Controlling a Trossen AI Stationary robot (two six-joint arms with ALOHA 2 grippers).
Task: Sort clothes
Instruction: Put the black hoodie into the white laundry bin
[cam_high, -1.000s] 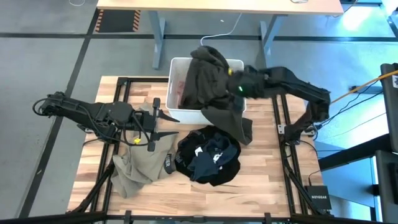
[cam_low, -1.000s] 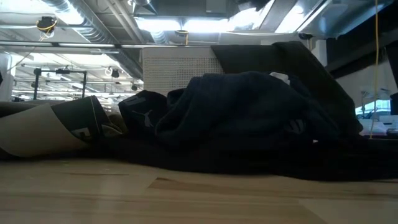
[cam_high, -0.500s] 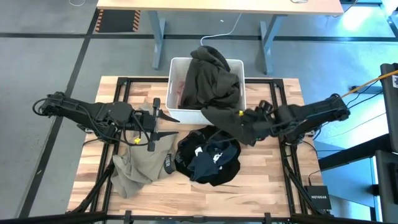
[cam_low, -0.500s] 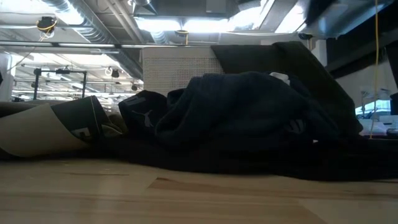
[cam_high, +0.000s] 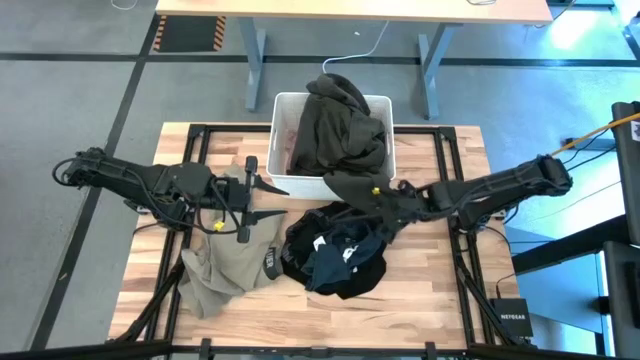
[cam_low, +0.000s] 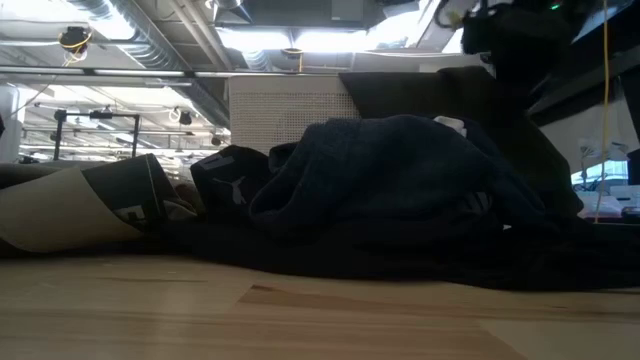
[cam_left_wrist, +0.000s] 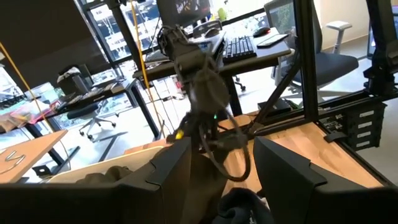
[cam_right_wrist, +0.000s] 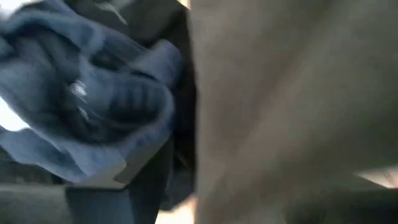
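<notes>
Your right gripper (cam_high: 383, 213) sits at dark olive-grey garment (cam_high: 345, 140) hem beside white bin (cam_high: 283, 105); finger state unclear. Left gripper (cam_high: 262, 200) spread open over khaki garment (cam_high: 220, 268).

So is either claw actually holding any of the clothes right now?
The left claw is open, holding nothing. The right claw is at the dark olive-grey garment's hanging edge; a hold cannot be told.

A dark olive-grey garment (cam_high: 345, 140) draped out of the bin over its front rim, pink knit (cam_high: 291, 138) lay inside, a crumpled black garment (cam_high: 335, 252) and khaki-olive one (cam_high: 222, 265) lay on the desk.
</notes>
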